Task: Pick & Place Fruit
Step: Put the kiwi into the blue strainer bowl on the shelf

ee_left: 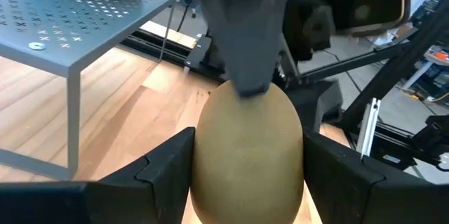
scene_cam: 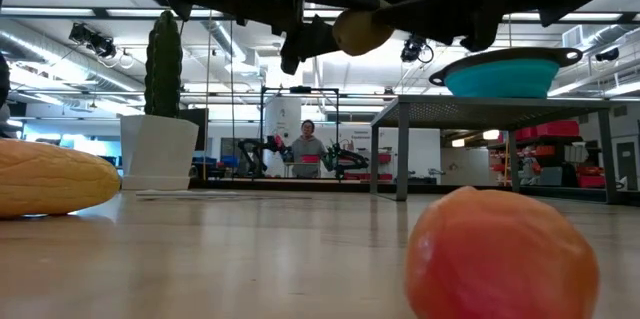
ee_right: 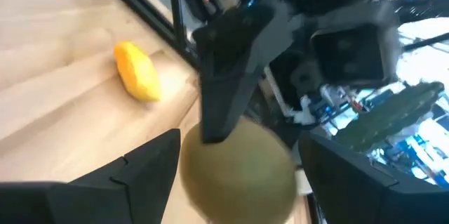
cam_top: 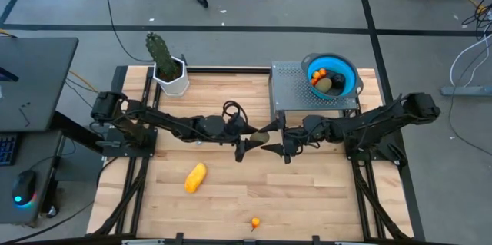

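An olive-green oval fruit (cam_top: 261, 134) hangs above the table's middle, where both grippers meet. My left gripper (ee_left: 247, 161) is shut on it. My right gripper (ee_right: 238, 168) comes from the right, and its open fingers stand close on either side of the same fruit (ee_right: 235, 168). A yellow oblong fruit (cam_top: 195, 177) lies on the table near the left arm. A tiny orange fruit (cam_top: 254, 221) lies by the near edge. Orange, dark and olive pieces sit in the blue bowl (cam_top: 350, 77) on the grey perforated stand (cam_top: 290, 91). My left gripper pinches the olive-green fruit by its two sides (ee_left: 203, 168) between its two fingers. The fingers come about level from the table's left. The fruit is lifted clear of the table (scene_cam: 360, 31). My right gripper: whether its fingers (ee_right: 158, 168) touch the fruit, I cannot tell.
A green cactus in a white pot (cam_top: 169, 72) stands at the far left corner. The stand with the bowl takes up the far right. The wooden tabletop (cam_top: 307, 191) lies bare at the near right. A person sits in the room beyond the table (scene_cam: 307, 144).
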